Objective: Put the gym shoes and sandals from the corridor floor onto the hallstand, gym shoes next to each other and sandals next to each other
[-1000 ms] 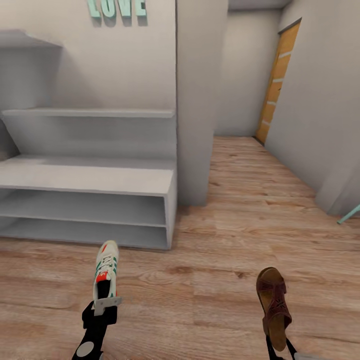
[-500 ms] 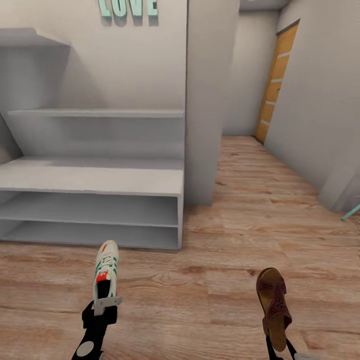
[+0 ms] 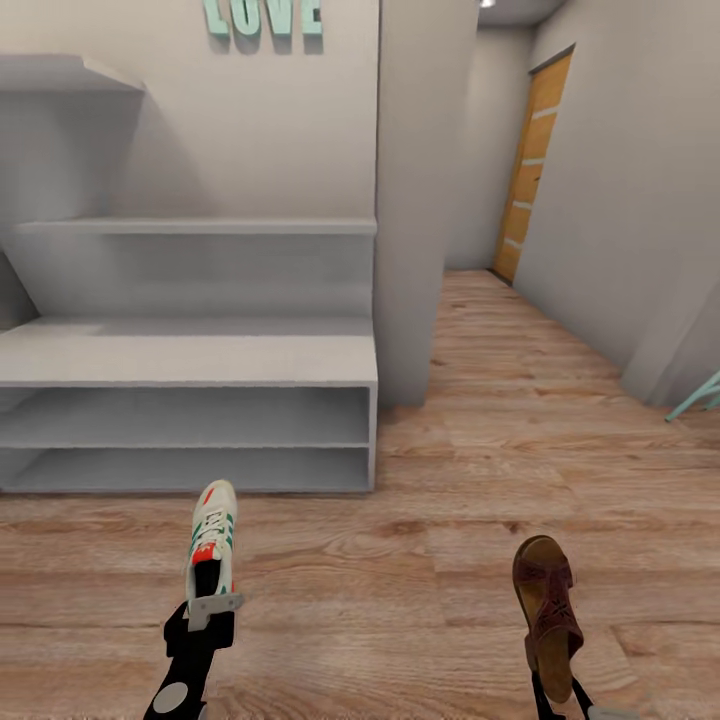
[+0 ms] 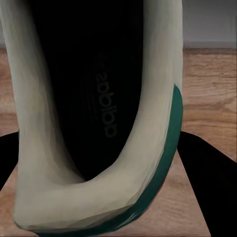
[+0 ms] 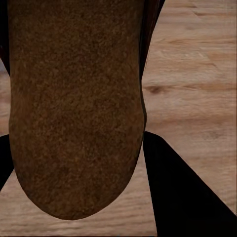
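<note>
Inspector A: Nearest the robot, the left gripper [image 3: 212, 603] has its jaws clenched on the heel of a white lace-up gym shoe with green stripes [image 3: 212, 535], toe pointing away, held above the light brown wood-plank corridor floor [image 3: 400, 600].

Inspector B: Confirmed. The right gripper [image 3: 556, 690] grasps a flat brown open sandal [image 3: 546, 610] by its heel end.

Inspector A: Beyond them?

Inspector B: The pale grey-white hallstand [image 3: 200, 360], shelves bare. Farther off, teal wall letters [image 3: 264, 16] and an orange door [image 3: 528, 170].
</note>
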You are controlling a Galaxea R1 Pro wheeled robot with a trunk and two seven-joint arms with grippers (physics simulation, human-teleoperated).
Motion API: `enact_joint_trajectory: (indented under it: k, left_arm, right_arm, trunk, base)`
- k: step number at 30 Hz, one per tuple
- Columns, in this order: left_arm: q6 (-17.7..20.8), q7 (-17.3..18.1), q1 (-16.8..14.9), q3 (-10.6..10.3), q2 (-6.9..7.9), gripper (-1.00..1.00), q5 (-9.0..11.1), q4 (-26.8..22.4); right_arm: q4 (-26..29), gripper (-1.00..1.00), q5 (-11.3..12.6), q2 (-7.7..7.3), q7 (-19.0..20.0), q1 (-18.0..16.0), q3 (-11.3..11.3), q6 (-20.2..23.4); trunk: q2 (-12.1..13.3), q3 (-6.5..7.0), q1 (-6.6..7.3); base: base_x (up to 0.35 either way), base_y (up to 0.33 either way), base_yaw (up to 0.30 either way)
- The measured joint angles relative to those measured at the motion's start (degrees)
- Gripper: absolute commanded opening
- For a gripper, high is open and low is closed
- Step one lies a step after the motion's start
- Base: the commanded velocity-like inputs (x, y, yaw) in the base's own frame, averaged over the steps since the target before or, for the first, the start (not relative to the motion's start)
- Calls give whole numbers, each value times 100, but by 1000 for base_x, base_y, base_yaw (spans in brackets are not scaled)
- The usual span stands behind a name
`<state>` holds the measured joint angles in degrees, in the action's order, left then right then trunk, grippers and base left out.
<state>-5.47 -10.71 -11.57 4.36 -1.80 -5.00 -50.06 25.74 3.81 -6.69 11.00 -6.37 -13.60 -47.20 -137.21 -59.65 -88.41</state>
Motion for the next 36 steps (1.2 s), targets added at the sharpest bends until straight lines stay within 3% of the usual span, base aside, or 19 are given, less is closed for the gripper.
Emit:
enact_joint_trajectory:
  k: [15,29,36]
  left_arm:
    - [0,0,0,0,7,-100,1,0]
    - [0,0,1,0,9,-100,2,0]
    - [-9,-1,0,-4,9,-100,-14,-5]
  right_arm:
    - [-7,-100,-1,2,0,3,0,-2]
    - [7,-100,-1,3,2,0,0,-2]
    - [17,-100,9,6,0,4,-4,-2]
  trunk:
    - [0,0,0]
    - [0,0,1]
    - [0,0,2]
  base:
    - [-144,298,0]
    - [-18,303,0]
    - [0,57,0]
